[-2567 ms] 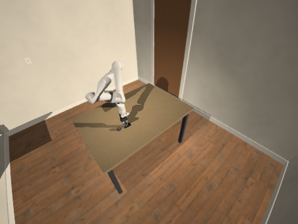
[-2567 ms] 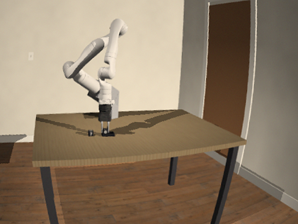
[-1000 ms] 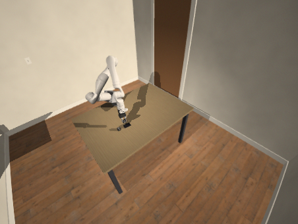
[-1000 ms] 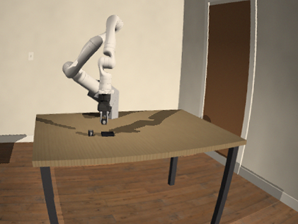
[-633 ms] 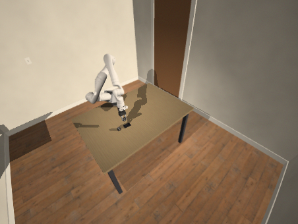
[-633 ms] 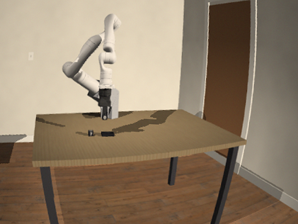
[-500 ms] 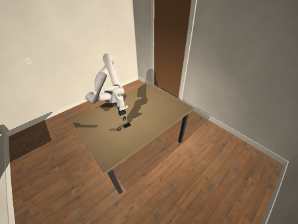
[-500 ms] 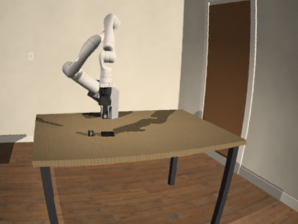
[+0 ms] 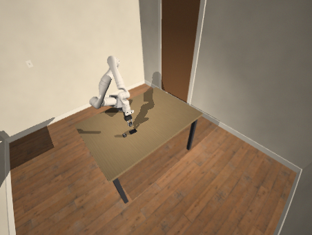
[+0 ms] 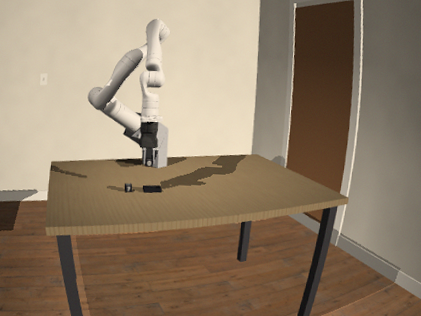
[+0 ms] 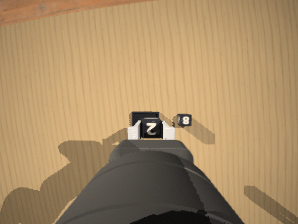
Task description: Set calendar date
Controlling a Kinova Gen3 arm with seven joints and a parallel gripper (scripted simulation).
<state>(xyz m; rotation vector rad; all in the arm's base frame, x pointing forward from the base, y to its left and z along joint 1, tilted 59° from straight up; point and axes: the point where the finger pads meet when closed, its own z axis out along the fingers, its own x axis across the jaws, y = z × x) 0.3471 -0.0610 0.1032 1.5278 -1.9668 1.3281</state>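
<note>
The arm [image 10: 123, 68] is built of glossy white, rounded tube segments joined by bulging elbow joints. Near the wrist sits a black collar, and a pale grey boxy housing [image 10: 161, 144] is at the arm's base. The end effector [image 11: 150, 130] has a dark grey body and short white fingers

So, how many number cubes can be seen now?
2. One cube showing 2 is held between the gripper's fingers above the tray. The other cube, showing 8, rests on the table beside the tray.
</note>
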